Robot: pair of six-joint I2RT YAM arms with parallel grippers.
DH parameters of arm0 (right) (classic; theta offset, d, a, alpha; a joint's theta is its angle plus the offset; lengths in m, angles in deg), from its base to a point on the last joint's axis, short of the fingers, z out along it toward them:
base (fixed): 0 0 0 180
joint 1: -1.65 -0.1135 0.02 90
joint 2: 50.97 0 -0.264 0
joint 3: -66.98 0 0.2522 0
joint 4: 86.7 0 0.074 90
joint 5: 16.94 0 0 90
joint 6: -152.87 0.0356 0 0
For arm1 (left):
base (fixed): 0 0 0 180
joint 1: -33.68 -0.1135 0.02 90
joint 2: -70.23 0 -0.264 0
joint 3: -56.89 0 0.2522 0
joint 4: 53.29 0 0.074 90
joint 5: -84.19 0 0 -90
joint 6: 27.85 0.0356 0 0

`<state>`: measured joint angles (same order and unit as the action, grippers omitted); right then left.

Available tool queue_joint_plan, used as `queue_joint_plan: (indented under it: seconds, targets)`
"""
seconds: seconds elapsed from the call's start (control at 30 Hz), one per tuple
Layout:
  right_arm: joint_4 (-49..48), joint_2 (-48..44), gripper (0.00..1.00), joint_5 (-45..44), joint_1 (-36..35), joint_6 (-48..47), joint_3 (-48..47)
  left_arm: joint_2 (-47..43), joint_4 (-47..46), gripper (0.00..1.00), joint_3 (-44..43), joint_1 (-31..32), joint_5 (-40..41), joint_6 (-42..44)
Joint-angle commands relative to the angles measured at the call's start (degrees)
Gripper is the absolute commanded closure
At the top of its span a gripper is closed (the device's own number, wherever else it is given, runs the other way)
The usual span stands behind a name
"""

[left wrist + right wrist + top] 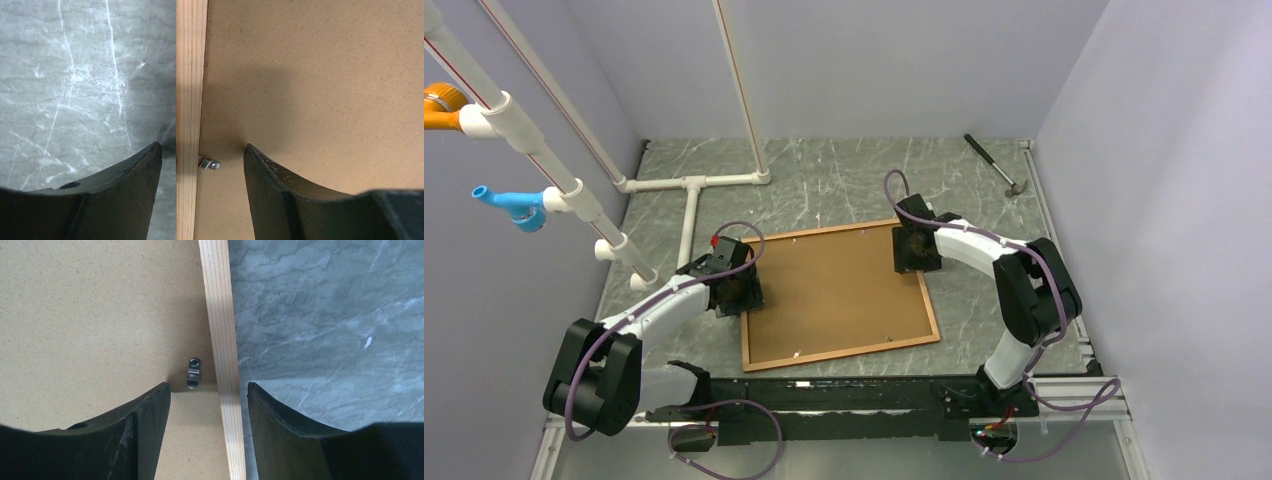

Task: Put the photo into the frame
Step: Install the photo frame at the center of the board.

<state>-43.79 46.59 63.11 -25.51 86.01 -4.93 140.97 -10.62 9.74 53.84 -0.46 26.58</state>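
Observation:
The frame [844, 352] lies face down on the marble table, with a brown fibreboard backing panel [834, 290] filling it. The photo is hidden. My left gripper [742, 290] stands open astride the frame's left rail [190, 100]; one finger is over the table, the other over the panel [310, 75], and a small metal clip [209, 163] sits between them. My right gripper [916, 255] stands open astride the right rail [220, 315], beside another clip [193, 373] on the panel [100, 315]. Neither gripper [202, 150] [209, 386] grips anything.
A hammer [994, 165] lies at the back right of the table. White pipes [692, 200] run across the back left, with a blue fitting [509, 203] and an orange one [442, 105] on the left wall. Grey walls close in three sides.

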Motion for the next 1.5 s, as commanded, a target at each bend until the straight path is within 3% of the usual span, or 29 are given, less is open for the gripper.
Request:
queue_joint_plan:
  seconds: [0.0, 0.23, 0.43, 0.67, 0.7, 0.83, 0.93, 1.47]
  targets:
    - [5.5, 6.0, 0.4, -2.2, -0.2, -0.8, 1.2, 2.5, -0.6, 0.36, 2.0, -0.2, 1.1, 0.8]
    - [5.6, 7.4, 0.64, -1.9, 0.9, -1.4, -0.8, 2.5, -0.4, 0.36, 1.9, -0.1, 1.3, 1.0]
    - [4.6, 7.0, 1.0, -2.1, 2.5, -1.1, 0.9, 2.4, -0.3, 0.36, 2.0, -0.1, 1.3, 1.1]
    - [2.7, 5.1, 1.0, 0.7, 3.1, -1.2, 2.2, 2.4, -0.5, 0.36, 2.3, -0.1, 1.1, 1.4]
    - [2.9, 4.8, 0.96, 1.1, 3.1, -1.4, 2.1, 2.4, -0.4, 0.36, 2.3, -0.1, 1.0, 1.3]
    - [3.4, 3.2, 0.54, 2.2, 3.1, -2.2, 1.5, 2.3, -0.4, 0.36, 2.3, -0.2, 1.0, 1.5]
    - [3.5, 2.9, 0.38, 2.3, 3.1, -2.4, 1.2, 2.4, -0.5, 0.36, 2.3, -0.1, 0.9, 1.5]
    - [2.6, 5.5, 0.36, 5.9, 3.2, -4.2, -1.1, 3.0, -0.9, 0.37, 2.1, -0.2, 0.5, 1.8]
